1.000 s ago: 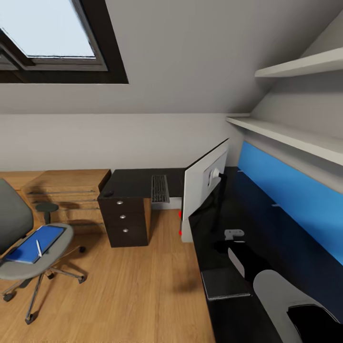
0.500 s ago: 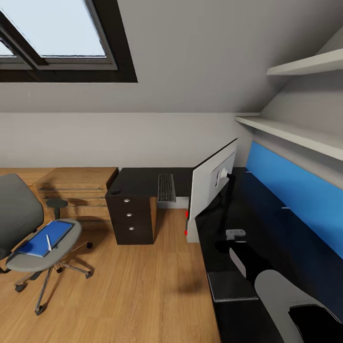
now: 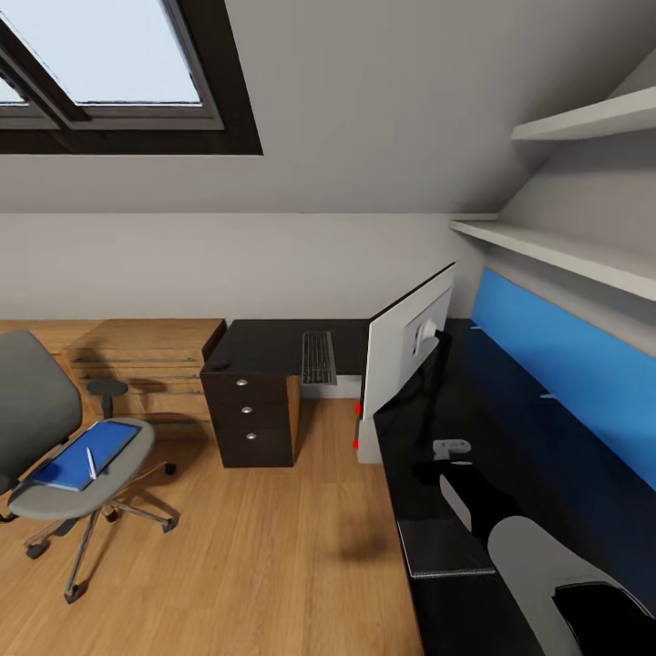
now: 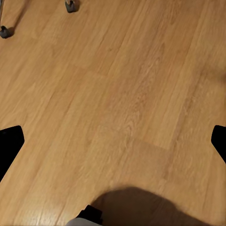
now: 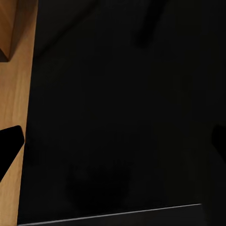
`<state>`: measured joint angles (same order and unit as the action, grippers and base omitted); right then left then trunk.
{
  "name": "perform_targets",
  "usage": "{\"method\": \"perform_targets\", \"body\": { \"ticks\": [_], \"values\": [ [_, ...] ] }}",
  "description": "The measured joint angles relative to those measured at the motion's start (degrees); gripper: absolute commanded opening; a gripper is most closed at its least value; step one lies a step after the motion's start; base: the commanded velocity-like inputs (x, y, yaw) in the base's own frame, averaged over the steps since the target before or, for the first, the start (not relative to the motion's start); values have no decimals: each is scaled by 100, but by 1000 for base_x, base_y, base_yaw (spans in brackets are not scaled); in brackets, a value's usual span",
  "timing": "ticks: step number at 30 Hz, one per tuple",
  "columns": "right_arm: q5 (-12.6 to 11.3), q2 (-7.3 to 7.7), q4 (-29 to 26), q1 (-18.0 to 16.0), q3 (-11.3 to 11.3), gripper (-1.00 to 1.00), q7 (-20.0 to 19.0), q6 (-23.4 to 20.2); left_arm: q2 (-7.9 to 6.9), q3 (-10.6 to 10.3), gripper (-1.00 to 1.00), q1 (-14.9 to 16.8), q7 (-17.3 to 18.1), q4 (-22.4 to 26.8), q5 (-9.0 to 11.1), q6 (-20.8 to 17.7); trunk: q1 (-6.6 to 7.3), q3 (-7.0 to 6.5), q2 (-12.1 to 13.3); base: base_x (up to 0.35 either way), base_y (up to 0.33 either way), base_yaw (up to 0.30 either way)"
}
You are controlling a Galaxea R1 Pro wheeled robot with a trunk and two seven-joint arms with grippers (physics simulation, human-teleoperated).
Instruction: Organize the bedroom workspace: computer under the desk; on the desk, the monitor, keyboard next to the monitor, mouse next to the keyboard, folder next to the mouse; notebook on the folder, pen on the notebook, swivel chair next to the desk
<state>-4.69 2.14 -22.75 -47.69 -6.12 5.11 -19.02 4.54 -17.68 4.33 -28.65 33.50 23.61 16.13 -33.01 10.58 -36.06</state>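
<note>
The grey swivel chair (image 3: 41,428) stands on the floor at the left, apart from the desk (image 3: 269,344). The blue folder (image 3: 77,456) lies on its seat, with the white pen (image 3: 91,463) on top. On the desk's far wing lie the keyboard (image 3: 319,357) and the mouse (image 3: 220,366). The monitor (image 3: 405,351) stands at the corner, seen from behind. Below it sits the light grey computer (image 3: 368,448). The notebook (image 3: 442,547) lies on the near wing, its pale edge (image 5: 117,214) under my open right gripper (image 5: 113,141). My left gripper (image 4: 113,143) hangs open over bare floor.
A light-wood chest of drawers (image 3: 146,364) stands against the wall left of the desk. A blue wall panel (image 3: 565,383) and shelves (image 3: 556,255) run along the right. My right arm (image 3: 538,565) reaches over the desk. Two chair casters (image 4: 70,4) show on the wood floor.
The whole picture shifted to the right a second ago as the camera turned left; over the last half second it has held almost still. Nothing on the desk or chair has moved.
</note>
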Motion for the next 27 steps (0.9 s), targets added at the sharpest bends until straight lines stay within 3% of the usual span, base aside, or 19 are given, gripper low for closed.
{"method": "perform_targets", "body": {
  "ticks": [27],
  "values": [
    [-64, -16, -27, 2, 41, 100, 26, -139, 10, 5, 100, 0, -2, 0, 3, -11, -594, 491, -1085, 0, 0, 0]
  ]
}}
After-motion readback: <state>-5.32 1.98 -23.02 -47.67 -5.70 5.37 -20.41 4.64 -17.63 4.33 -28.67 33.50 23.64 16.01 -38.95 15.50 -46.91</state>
